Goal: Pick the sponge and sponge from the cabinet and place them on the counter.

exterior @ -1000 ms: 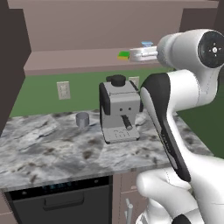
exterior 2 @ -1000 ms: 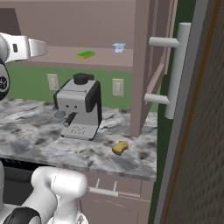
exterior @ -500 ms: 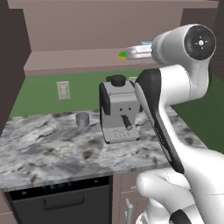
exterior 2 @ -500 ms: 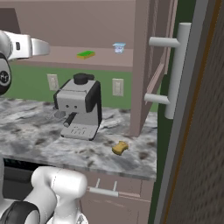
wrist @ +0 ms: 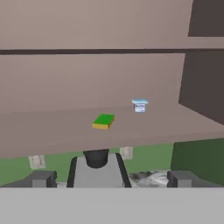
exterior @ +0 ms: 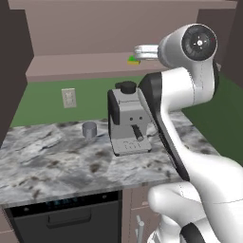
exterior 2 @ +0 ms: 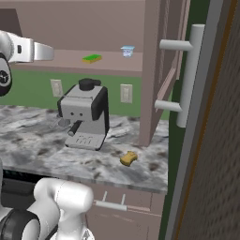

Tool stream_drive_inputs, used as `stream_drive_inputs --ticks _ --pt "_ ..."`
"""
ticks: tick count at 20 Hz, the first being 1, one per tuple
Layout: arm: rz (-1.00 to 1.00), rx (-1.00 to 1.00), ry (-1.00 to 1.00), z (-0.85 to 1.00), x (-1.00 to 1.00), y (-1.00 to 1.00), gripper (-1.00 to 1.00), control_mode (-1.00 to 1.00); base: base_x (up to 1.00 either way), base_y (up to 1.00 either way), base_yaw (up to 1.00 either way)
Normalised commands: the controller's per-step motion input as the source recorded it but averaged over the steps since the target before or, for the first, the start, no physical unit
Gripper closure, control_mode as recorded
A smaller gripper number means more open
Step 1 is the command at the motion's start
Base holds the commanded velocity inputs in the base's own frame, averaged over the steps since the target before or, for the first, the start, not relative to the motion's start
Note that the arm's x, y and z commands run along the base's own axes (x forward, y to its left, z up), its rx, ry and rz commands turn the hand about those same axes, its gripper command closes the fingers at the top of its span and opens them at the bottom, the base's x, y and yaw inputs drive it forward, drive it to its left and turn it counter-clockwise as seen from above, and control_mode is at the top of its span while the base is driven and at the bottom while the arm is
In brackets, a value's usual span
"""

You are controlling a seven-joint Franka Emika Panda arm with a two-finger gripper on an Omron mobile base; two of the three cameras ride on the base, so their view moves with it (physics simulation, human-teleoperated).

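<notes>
Setting: simulated kitchen; marble-patterned table (exterior: 57, 156) below an opened mauve-brown cabinet (wrist: 109, 78), green wall between them.
Green sponge (wrist: 103, 121): lies flat on the cabinet's lower shelf (wrist: 52, 131), toward the front edge, well apart from the small white cup (wrist: 139, 105) with blue rim that stands further back on the same shelf.
Tan sponge (exterior 2: 129, 158): already on the table, near its front edge, to the side of the coffee machine (exterior 2: 84, 119) and clear of it.
End effector (wrist: 109, 178): raised to about shelf height, in front of the open cabinet; the fingertips (wrist: 41, 179) stand wide apart with nothing between them.
Key relation: the green sponge lies straight ahead of the end effector and a little above the line of the tips, slightly to the side of centre in the hand view. Its long axis runs obliquely into the shelf, not square to the fingers.
Judgement, step in hand: approach to the green sponge; one sponge appears delivered, one remains.
Judgement, next move: a forward reach over the shelf lip, likely with a small wrist turn so the fingers close across the short sides.
Risk: the shelf edge sits close under the reach path; the coffee machine stands directly below the hand.
Other items: grey cup (exterior: 89, 129) on the table beside the machine; wall outlet (exterior: 69, 98) behind.
</notes>
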Motion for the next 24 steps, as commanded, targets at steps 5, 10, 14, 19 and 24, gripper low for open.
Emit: stream_drive_inputs --ticks 5,10,14,19,24 --pt "-0.09 0.09 0.0 0.0 0.09 0.0 -1.0 -1.0 0.0 0.0 0.0" --pt "-0.08 0.08 0.03 0.0 0.12 0.0 -1.0 -1.0 0.0 0.0 0.0" --pt "-0.05 0.09 0.03 0.0 0.15 0.0 -1.0 -1.0 0.0 0.0 0.0" --pt "-0.01 0.05 0.1 0.0 0.17 0.0 -1.0 -1.0 0.0 0.0 0.0" --pt "0.0 0.0 0.08 0.0 0.22 0.0 -1.0 -1.0 0.0 0.0 0.0"
